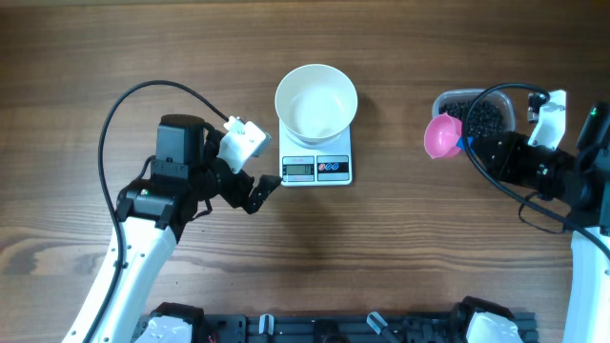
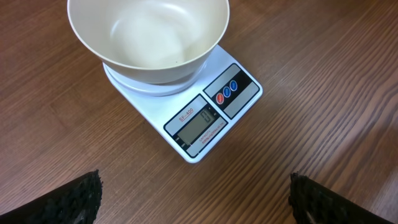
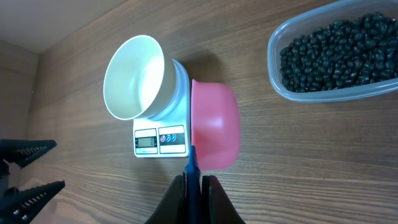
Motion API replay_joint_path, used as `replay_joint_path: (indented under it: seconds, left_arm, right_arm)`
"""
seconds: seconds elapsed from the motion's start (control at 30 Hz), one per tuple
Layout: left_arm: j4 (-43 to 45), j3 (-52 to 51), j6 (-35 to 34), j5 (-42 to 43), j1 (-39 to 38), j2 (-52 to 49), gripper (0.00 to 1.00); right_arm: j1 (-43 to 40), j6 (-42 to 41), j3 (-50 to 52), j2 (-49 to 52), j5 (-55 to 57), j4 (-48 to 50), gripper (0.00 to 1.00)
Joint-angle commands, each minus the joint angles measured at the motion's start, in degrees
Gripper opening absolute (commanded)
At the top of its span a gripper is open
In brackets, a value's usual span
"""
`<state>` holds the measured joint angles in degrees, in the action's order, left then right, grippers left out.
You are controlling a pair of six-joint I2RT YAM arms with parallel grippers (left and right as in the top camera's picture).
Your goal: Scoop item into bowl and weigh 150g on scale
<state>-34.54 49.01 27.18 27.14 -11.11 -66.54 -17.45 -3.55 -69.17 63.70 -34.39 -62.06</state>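
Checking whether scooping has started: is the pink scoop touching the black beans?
Apart. The right wrist view shows a plain gap between the empty pink scoop and the black beans in the clear tub.

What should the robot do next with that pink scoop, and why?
Probably swing the right hand to dip the pink scoop into the beans: the scoop looks empty, and so does the bowl on the scale.

Bright even light; soft shadows (mild glare); sharp focus
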Motion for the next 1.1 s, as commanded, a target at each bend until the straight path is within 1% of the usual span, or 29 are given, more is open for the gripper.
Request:
replay_joint_path:
  seconds: [0.0,0.13,0.23,0.37,0.47,1.07]
  left_arm:
    - [0.22,-0.28,1.11,1.33,0.37,-0.37,1.0]
    - [0.22,-0.28,1.11,1.33,0.37,-0.37,1.0]
    - [0.37,-0.28,1.14,-0.79,0.37,-0.37,1.0]
    - [2.78,-0.28,1.14,-2.67,0.37,-0.37,1.0]
    - [4.17,-0.28,1.14,-2.78,0.37,-0.37,1.0]
    - [4.09,-0.28,1.11,-2.75,0.37,-0.37,1.0]
  right_arm:
    - [-0.15,0.57,-1.27,0.26,0.55,0.31,0.04]
    - [-0.15,0.59,-1.27,0.26,0.57,0.31,0.04]
    - [-0.15,0.59,-1.27,0.26,0.57,0.31,0.04]
    - [-0.15,0.57,-1.27,0.26,0.57,0.31,0.04]
    - [-0.15,0.57,-1.27,0.26,0.55,0.28,0.04]
    - [-0.15,0.63,-1.27,0.26,0.55,-0.33,0.04]
